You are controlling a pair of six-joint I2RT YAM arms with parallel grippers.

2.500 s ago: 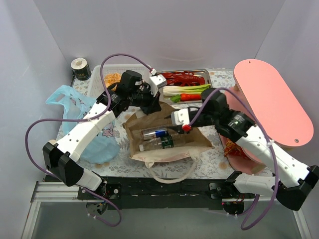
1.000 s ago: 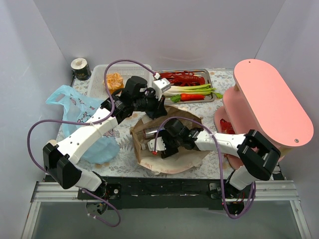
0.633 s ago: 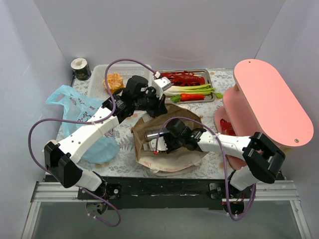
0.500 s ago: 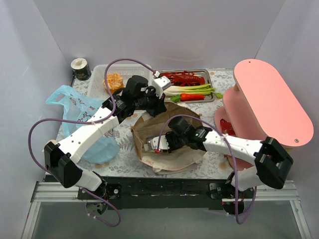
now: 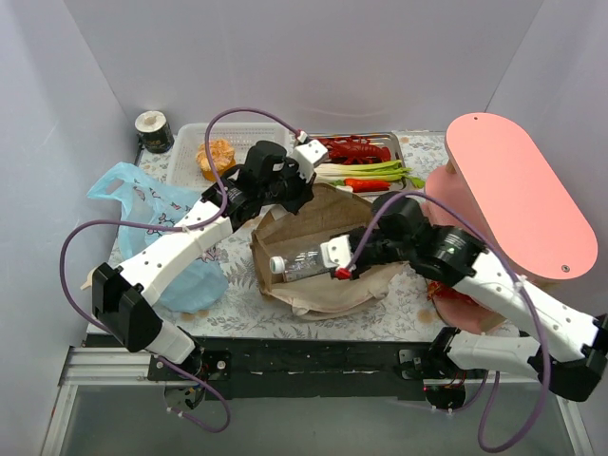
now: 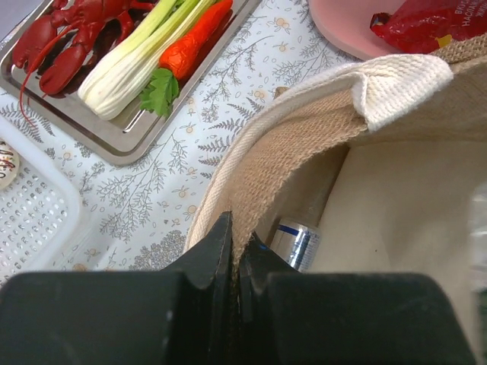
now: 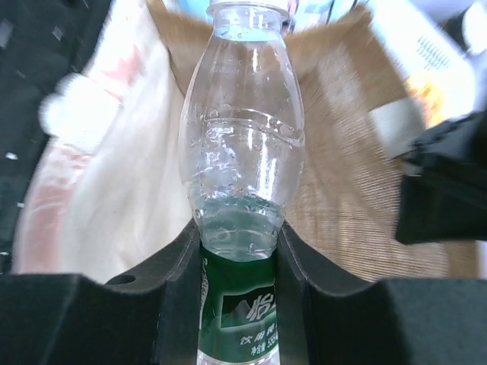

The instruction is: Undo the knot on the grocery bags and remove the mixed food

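Lifting the water bottle (image 7: 242, 175) out of the brown bag (image 5: 328, 220) is judged to be the step in hand. The bottle is pinched around its lower body, at the top of the green label, by the right hand (image 7: 240, 283), and it is seen over the bag's open mouth in the middle of the top view. The bag's rim is pinched between the pressed-together fingers of the left hand (image 6: 232, 262), at the upper edge of the bag, so the mouth is held up.

For a good result, the bottle should be drawn out along its own length, toward the right of the frame, so that the cap is not caught on the lining. The rim should be held firm by the left hand, otherwise the whole bag can be dragged along. The bottle wall looks smooth and thin, so it can slip from a soft squeeze and be dented by a hard one.

A drink can (image 6: 295, 242) is seen deeper in the bag and should not be knocked. The light-blue bag (image 5: 133, 195) lies at the left of the counter (image 5: 233, 318), apart from both hands.
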